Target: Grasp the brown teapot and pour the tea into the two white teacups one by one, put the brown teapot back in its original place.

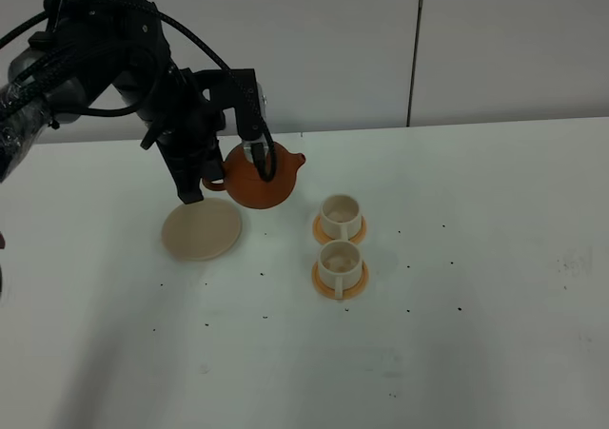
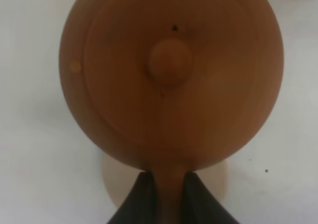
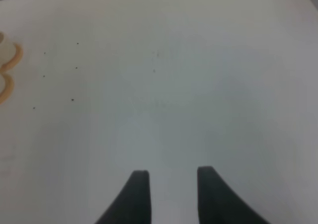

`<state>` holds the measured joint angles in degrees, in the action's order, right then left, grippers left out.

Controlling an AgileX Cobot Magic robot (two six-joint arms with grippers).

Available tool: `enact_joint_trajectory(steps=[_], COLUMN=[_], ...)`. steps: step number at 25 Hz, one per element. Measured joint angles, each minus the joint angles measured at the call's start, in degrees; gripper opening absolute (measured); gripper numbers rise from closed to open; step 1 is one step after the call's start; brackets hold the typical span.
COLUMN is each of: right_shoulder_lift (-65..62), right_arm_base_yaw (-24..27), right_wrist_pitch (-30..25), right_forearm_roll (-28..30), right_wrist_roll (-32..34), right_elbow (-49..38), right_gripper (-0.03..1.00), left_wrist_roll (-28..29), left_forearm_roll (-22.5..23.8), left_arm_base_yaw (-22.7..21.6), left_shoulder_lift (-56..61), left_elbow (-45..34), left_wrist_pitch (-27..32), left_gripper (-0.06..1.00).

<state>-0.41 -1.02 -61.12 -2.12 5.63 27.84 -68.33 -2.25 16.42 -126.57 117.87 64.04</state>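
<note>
**Teapot held aloft beside its disc, spout toward the cups**

The brown teapot hung clear of the white counter, close to the far edge and left of the middle. The left jaws were closed on its loop handle; in the left wrist view the handle ran straight between the two dark fingers. The pot sat about level, with its lid on and its knob facing up. Its long axis, handle to spout, ran roughly along the far edge. The spout pointed to the right edge and the handle to the left edge.

The cream disc lay flat just beside the pot, on the side nearer the near edge, its rim partly beneath the pot's body.

The two white teacups stood upright near the counter's middle, to the right of the spout and apart from it. Each stood on an orange coaster, one behind the other in a line from far edge to near edge, and the coasters were almost touching.

From the cups to the right edge, and down to the near edge, ran a wide stretch of counter carrying only small dark specks. The right jaws hovered over that stretch, parted, with nothing between them.
</note>
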Motion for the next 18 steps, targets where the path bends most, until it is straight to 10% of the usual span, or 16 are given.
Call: enact_joint_trajectory(steps=[18], right_shoulder_lift=[0.0], right_arm_base_yaw=[0.0], right_wrist_pitch=[0.0], right_forearm_roll=[0.0], right_wrist_roll=[0.0], right_elbow=[0.0], right_gripper=[0.23], left_wrist_roll=[-0.04], left_forearm_roll=[3.34], left_arm_base_yaw=[4.11], left_shoulder_lift=[-12.01], left_elbow=[16.75], left_wrist_pitch=[3.87], left_gripper=[0.17])
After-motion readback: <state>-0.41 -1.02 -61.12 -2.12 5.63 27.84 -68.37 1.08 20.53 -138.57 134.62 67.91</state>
